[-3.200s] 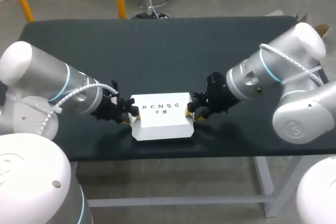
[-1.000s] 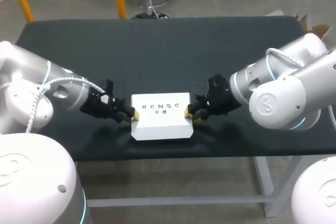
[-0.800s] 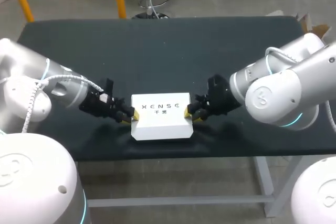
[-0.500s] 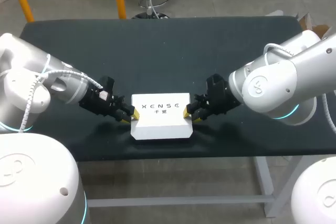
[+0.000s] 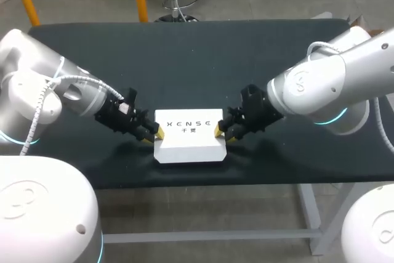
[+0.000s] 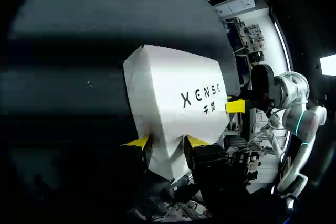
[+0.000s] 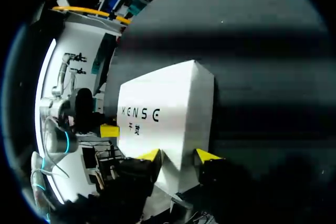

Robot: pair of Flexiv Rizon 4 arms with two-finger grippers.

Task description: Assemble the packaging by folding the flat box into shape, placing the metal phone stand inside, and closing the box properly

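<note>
White cardboard, already folded into shape, the box [image 5: 188, 143] lies on the dark bench [image 5: 184, 53] near the front edge and about midway along it. Its printed face is up, and no flap stands open in any view.

The left arm [image 5: 61, 97] comes in low from its side, and the left claw [image 5: 157, 133] meets the box at its left end. In the left wrist view the two yellow-tipped fingers [image 6: 137, 141] sit on either side of that end, each pressed against the cardboard, so the claw is clamped on the box.

The right arm [image 5: 320, 87] mirrors it. The right claw [image 5: 220, 131] is at the box's right end. From its own wrist view, the yellow tips touch the cardboard from two sides, with the end of the box held between them.

Each wrist view also shows one yellow tip of the other claw at the far end of the box. The box rests flat on the bench between the two claws.
</note>
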